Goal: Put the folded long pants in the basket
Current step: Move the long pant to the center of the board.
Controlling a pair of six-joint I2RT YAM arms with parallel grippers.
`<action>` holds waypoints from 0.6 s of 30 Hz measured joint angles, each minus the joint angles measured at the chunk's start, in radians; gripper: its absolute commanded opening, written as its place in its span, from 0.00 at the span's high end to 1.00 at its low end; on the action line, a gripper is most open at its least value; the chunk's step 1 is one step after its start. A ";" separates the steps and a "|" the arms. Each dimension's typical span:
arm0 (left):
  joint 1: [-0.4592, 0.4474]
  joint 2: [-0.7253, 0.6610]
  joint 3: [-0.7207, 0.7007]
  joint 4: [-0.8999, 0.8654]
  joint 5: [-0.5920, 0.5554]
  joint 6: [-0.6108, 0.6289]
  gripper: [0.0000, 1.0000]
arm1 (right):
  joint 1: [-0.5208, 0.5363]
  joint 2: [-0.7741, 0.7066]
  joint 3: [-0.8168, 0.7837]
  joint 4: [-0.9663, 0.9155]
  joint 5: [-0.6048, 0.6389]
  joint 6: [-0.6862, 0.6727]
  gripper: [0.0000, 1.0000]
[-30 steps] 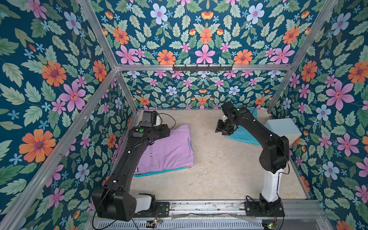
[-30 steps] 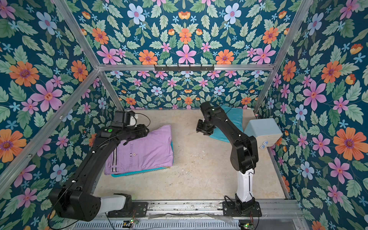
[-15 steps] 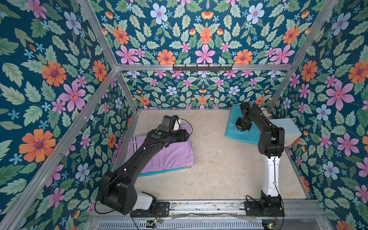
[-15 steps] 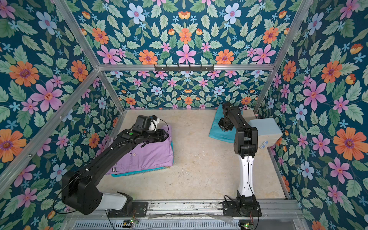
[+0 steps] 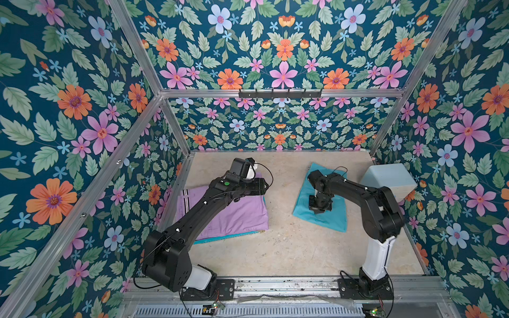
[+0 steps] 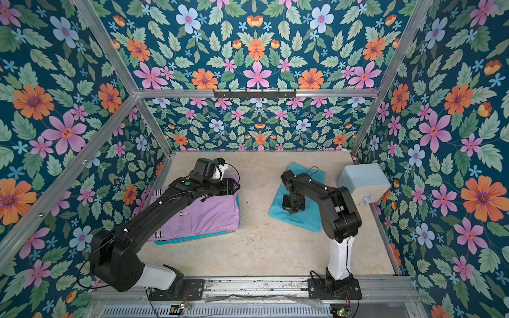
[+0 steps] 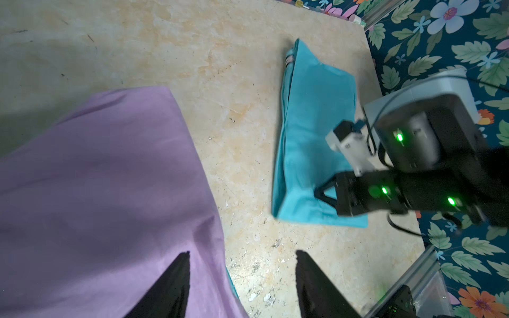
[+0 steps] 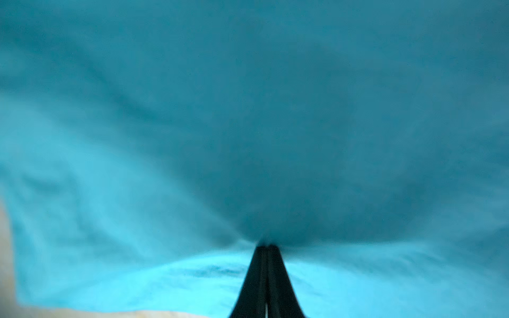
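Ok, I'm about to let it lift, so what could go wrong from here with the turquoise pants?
1. The right gripper is shut on a pinch in the middle of the turquoise pants. It may hold only the top layer, so the fold could open on lifting.
2. The lilac pants cover the basket, with only a teal edge showing. The open left gripper hangs over them, so the arms could meet on the way in.
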 measured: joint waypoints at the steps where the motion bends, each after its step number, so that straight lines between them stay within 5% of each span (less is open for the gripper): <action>1: -0.005 0.007 0.005 0.000 -0.001 0.001 0.35 | -0.054 -0.074 -0.069 -0.033 0.010 0.006 0.92; 5: -0.034 0.040 0.036 0.000 -0.001 0.008 0.36 | -0.258 -0.269 -0.154 -0.051 0.058 0.019 0.80; 8: -0.067 0.075 0.072 0.001 -0.003 0.008 0.35 | -0.282 -0.278 -0.084 -0.031 0.033 0.026 0.78; 12: -0.121 0.121 0.109 0.001 -0.004 0.008 0.35 | -0.241 -0.170 0.077 0.024 -0.008 0.037 0.73; 18: -0.164 0.188 0.137 0.008 -0.007 0.007 0.34 | -0.208 0.140 0.393 0.057 -0.019 0.075 0.83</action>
